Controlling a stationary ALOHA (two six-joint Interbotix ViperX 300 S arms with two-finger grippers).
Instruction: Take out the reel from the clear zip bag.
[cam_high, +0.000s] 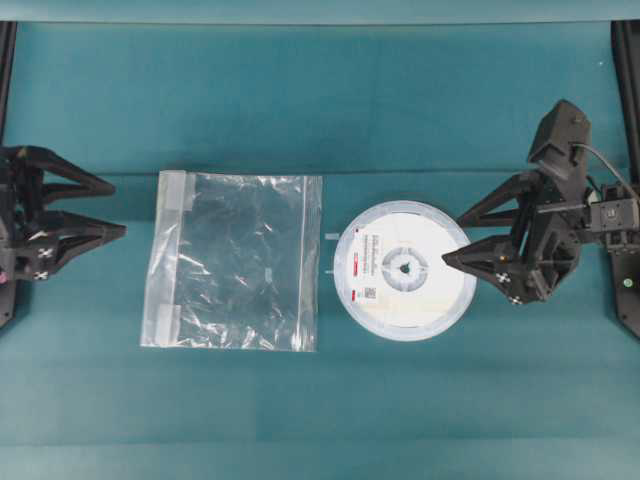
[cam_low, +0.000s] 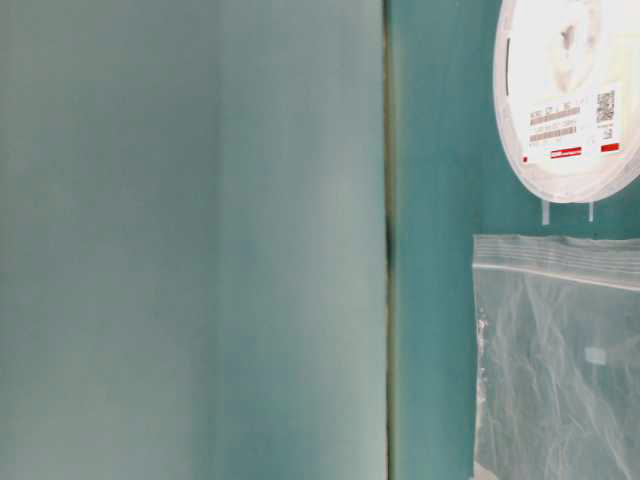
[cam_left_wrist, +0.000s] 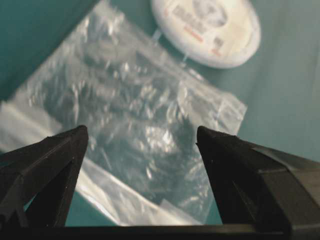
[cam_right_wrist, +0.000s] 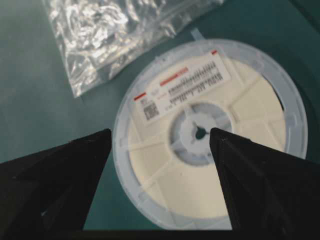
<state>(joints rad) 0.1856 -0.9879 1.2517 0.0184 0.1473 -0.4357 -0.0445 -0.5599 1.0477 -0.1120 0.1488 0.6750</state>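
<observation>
Right gripper (cam_high: 466, 237): nearest to the work, we find it hanging just over the reel's right rim with its fingers spread wide and nothing between them; in the right wrist view the two dark tips frame the reel but do not pinch it.
Reel (cam_high: 405, 269): we see it lying flat on the teal table (cam_high: 300, 100), label up, wholly outside the bag. None of its rim is under plastic in any view.
Gap: the reel sits just beside the bag's right edge, apart from it, with bare table showing between them in the overhead and table-level views.
Clear zip bag (cam_high: 235, 262): we find it flat and crinkled to the left of the reel, and it looks empty; only creases and glare show through the film.
Left gripper (cam_high: 105, 209): farthest from the reel, at the left edge of the table, clear of the bag, fingers held wide apart on nothing.
Progress: we judge the removal itself done, since reel and bag lie separate.
Left to do: as far as we can tell, nothing but drawing both arms away.
</observation>
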